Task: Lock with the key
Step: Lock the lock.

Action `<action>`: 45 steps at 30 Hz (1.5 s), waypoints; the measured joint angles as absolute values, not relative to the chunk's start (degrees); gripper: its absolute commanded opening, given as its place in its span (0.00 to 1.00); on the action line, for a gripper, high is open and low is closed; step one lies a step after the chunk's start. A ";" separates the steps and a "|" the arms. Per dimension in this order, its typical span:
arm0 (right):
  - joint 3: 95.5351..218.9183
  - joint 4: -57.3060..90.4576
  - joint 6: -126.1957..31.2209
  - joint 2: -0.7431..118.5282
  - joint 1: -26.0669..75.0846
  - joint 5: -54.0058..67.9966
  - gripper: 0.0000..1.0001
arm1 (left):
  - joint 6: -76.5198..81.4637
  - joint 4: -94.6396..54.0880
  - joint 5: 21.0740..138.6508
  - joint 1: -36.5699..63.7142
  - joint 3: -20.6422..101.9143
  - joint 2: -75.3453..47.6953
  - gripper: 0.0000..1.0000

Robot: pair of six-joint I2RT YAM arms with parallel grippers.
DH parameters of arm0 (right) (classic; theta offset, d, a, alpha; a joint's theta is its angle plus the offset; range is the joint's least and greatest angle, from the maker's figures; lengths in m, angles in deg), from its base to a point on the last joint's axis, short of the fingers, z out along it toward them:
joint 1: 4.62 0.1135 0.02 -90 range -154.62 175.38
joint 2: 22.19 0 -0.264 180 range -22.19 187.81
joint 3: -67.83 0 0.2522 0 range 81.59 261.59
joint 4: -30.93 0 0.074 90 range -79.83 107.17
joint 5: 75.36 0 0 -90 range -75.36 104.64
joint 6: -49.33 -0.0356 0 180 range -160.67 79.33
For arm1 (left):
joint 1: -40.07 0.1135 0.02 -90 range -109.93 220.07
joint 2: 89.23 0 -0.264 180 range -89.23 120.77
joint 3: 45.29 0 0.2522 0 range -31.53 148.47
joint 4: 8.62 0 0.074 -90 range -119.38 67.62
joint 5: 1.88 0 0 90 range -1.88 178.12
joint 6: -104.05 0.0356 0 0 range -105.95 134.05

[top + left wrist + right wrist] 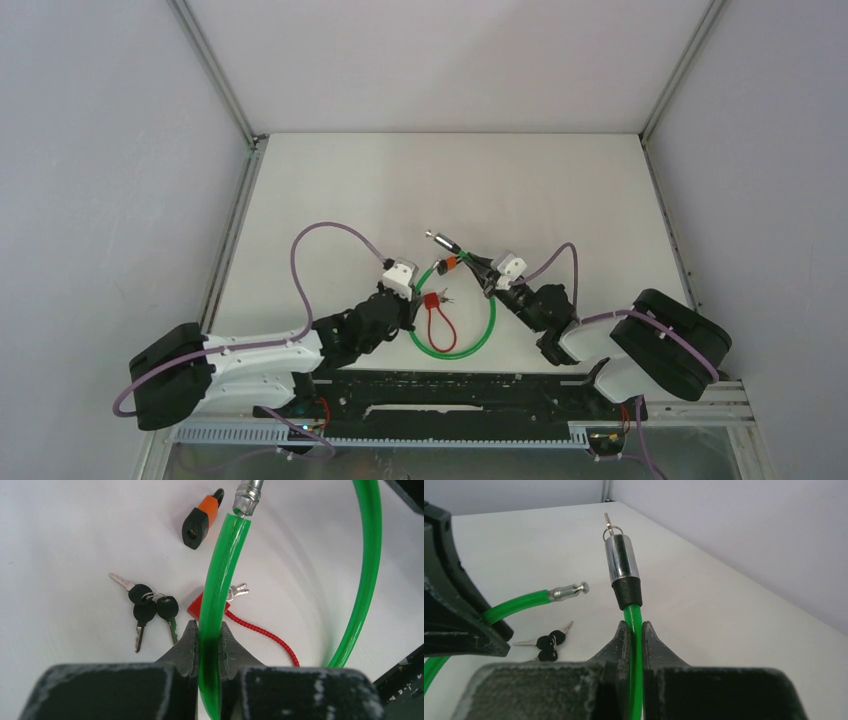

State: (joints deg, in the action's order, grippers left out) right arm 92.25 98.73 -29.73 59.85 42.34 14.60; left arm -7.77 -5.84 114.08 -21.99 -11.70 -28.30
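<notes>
Left gripper point(209, 632) clenched on green cable point(222, 565), pin point(247, 495) ahead of it; my right gripper point(634, 630) clenched just behind barrel point(621, 560), key point(608, 521) seated. Pin not inserted; locking still to do.

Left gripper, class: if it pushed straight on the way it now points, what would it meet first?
Probably the red cable padlock just ahead of the left gripper, which grips the translucent green cable. Its height is unclear, so it might pass over.
</notes>
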 measured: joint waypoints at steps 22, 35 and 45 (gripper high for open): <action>92.25 98.77 -29.76 59.85 42.34 11.63 0.00 | -9.94 -7.11 120.85 -23.91 -11.92 -31.67 0.00; 92.25 98.80 -29.73 59.85 42.34 9.60 0.00 | -10.15 -7.40 120.50 -23.87 -9.32 -24.31 0.00; 92.25 99.25 -29.56 59.85 42.34 11.85 0.00 | -10.13 -7.55 120.53 -23.87 -9.32 -26.97 0.00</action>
